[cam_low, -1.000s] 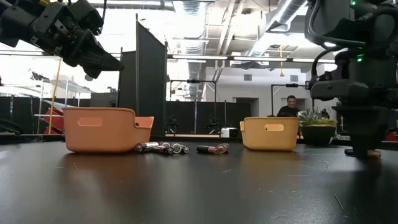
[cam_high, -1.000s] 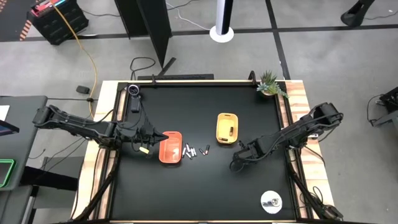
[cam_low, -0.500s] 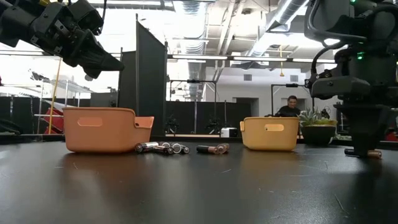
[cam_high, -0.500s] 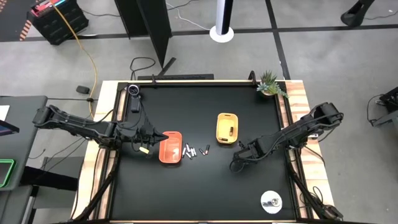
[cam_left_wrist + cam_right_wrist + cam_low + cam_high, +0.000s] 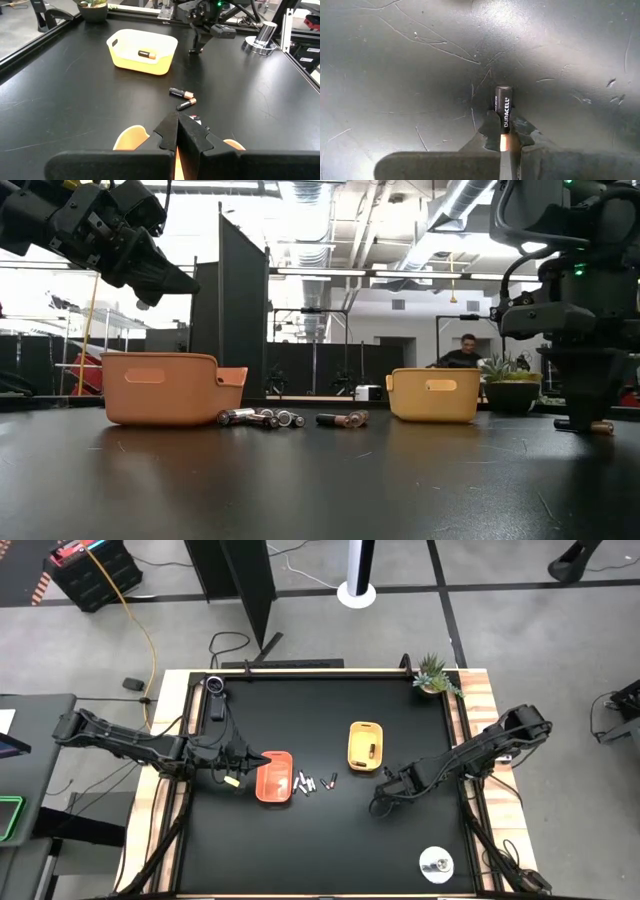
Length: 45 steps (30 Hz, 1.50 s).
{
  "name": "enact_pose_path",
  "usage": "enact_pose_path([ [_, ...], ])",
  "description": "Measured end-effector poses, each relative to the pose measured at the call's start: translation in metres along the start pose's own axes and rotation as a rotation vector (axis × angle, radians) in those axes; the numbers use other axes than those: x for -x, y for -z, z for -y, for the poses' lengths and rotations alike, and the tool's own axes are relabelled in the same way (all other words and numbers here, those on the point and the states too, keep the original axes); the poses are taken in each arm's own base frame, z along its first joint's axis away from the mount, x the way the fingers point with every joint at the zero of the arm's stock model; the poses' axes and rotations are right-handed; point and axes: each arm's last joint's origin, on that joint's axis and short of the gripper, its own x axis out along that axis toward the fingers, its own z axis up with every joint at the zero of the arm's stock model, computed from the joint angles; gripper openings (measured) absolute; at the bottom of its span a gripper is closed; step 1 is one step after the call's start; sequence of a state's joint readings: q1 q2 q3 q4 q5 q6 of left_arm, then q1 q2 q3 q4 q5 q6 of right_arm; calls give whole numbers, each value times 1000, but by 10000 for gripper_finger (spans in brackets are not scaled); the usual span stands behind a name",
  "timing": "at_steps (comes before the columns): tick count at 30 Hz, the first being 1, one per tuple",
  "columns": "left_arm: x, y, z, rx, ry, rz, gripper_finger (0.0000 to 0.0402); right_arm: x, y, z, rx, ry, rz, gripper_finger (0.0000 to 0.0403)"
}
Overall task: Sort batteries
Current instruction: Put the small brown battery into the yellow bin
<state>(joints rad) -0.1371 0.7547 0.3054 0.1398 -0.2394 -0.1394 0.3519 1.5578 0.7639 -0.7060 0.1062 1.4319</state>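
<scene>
Several small batteries [image 5: 305,782] [image 5: 260,418] lie on the black table between the orange tray [image 5: 275,776] [image 5: 165,387] and the yellow tray [image 5: 365,743] [image 5: 433,395]. Two dark, copper-tipped ones [image 5: 181,93] lie nearest the yellow tray [image 5: 142,50]. One dark battery [image 5: 146,53] lies inside that tray. My left gripper [image 5: 262,758] [image 5: 177,131] hovers shut over the orange tray's left rim, holding nothing. My right gripper [image 5: 378,805] [image 5: 578,423] is down at the table, right of and nearer than the yellow tray, shut on a black Duracell battery [image 5: 503,112]. My right gripper pinches the Duracell battery around its middle between the two fingers. The black end [image 5: 503,92] sticks out beyond the fingertips. The fingers come from above. The battery [image 5: 600,426] lies level at table height; whether it rests on the table I cannot tell.
A round silver disc [image 5: 436,863] [image 5: 263,37] stands near the table's near right corner. A potted plant [image 5: 434,673] [image 5: 510,380] sits at the far right corner, a small camera [image 5: 214,685] at the far left. A person [image 5: 465,352] shows in the room behind.
</scene>
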Motion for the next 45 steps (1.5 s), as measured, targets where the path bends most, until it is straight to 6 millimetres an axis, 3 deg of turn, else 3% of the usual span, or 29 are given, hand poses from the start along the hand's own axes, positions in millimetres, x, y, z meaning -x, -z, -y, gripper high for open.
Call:
enact_pose_path([
  [26,0,0,0,3,0,-1,0,17,-4,-7,38,47,19,12],
  [33,0,0,0,3,0,-1,0,44,-7,-27,144,-8,34,12],
  [38,0,0,0,-3,0,0,0,75,-16,-44,246,-49,151,12],
  [45,0,0,0,-4,0,-1,0,104,-48,-50,299,-23,324,12],
])
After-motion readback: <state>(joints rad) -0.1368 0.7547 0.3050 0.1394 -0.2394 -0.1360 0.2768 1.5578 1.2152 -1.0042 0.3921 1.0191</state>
